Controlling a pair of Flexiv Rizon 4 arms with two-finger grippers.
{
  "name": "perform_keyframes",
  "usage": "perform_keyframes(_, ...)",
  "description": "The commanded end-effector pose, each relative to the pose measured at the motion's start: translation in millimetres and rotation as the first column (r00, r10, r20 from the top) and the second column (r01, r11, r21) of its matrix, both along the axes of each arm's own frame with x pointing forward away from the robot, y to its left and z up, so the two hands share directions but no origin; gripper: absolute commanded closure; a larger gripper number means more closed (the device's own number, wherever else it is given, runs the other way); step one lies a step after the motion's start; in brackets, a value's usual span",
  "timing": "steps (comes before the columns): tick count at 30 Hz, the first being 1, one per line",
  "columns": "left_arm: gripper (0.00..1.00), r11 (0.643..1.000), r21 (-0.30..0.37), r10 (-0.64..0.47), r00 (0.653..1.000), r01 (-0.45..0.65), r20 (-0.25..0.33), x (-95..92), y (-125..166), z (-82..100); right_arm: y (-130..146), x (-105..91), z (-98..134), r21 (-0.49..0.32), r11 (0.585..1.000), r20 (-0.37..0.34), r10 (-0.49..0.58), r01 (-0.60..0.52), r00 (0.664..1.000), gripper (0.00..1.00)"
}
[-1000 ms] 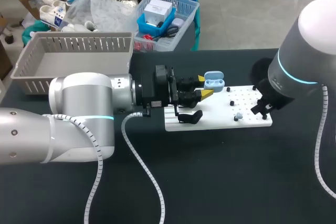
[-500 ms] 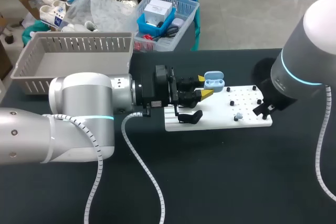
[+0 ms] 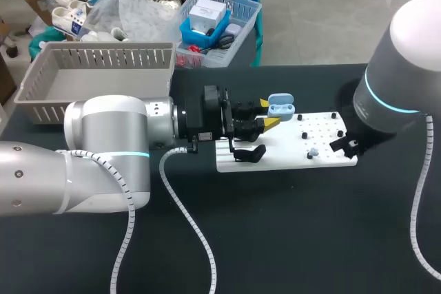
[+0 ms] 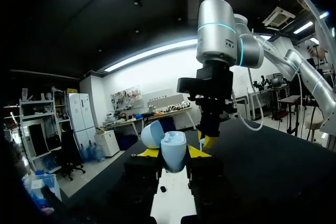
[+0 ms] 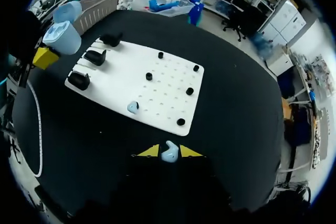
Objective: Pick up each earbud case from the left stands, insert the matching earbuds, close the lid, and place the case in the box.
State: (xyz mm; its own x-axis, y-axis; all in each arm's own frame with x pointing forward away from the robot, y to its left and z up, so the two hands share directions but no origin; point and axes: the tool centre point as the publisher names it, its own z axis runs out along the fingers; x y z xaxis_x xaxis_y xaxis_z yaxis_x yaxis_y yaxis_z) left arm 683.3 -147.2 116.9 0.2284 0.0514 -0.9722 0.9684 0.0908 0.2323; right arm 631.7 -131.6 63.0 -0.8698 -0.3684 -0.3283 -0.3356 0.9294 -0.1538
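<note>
1. The left pincer (image 3: 268, 113) is clenched on a pale blue earbud case (image 3: 280, 109). Its yellow tips press the case from two sides, and the lid (image 3: 281, 98) is swung open.
2. Seen from the left wrist, the earbud case (image 4: 174, 153) sits between the left pincer's (image 4: 175, 151) two fingers. Its open lid (image 4: 153, 134) leans to one side, and the right arm (image 4: 216, 30) rises ahead of it.
3. In the head view the case is held at the far edge of the white pegboard (image 3: 286, 144), at the end that carries the black stands (image 3: 248, 153).
4. The right pincer (image 5: 169, 152) grasps a pale blue earbud (image 5: 168, 154) between its yellow tips. It is held over the black desk (image 5: 105, 145), just beside the near edge of the white pegboard (image 5: 126, 72).
5. A second earbud (image 5: 133, 107) lies on the pegboard among small black pegs (image 5: 149, 76). It is apart from the three black stands (image 5: 80, 81) ranged along the far end.
6. From the right wrist, the earbud case (image 5: 62, 38) shows beyond the stand end of the board, next to a yellow tip of the left pincer.
7. In the head view the right pincer's black fingers stick out from under the arm (image 3: 406, 67) at the board's right end, near the second earbud (image 3: 313, 151).
8. A grey basket (image 3: 103, 47) stands at the desk's (image 3: 275, 239) far left corner, well apart from the pegboard.
</note>
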Motion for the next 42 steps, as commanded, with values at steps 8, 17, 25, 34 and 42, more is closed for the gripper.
perform_keyframes(8,1.00,1.000,-0.003,0.004,1.000,-0.004,0.002,-0.5,-0.3,-0.6,19.7,-46.6,31.8,0.046,0.966,-0.006,-0.255,0.255,0.967,1.00)
perform_keyframes(17,1.00,1.000,-0.003,0.004,1.000,-0.004,0.002,-0.5,-0.3,-0.6,71.7,-50.9,58.2,-0.012,0.926,-0.036,-0.377,0.377,0.925,1.00)
perform_keyframes(25,1.00,1.000,-0.003,0.004,1.000,-0.004,0.002,-0.5,-0.3,-0.6,84.9,-42.3,74.6,0.027,0.887,-0.046,-0.459,0.461,0.887,1.00)
perform_keyframes(34,1.00,1.000,-0.003,0.004,1.000,-0.004,0.002,-0.5,-0.3,-0.6,92.6,-26.5,96.2,-0.002,0.857,-0.034,-0.516,0.516,0.856,1.00)
perform_keyframes(42,1.00,1.000,-0.003,0.004,1.000,-0.004,0.002,-0.5,-0.3,-0.6,101.5,-14.6,109.7,0.020,0.808,-0.012,-0.588,0.588,0.809,1.00)
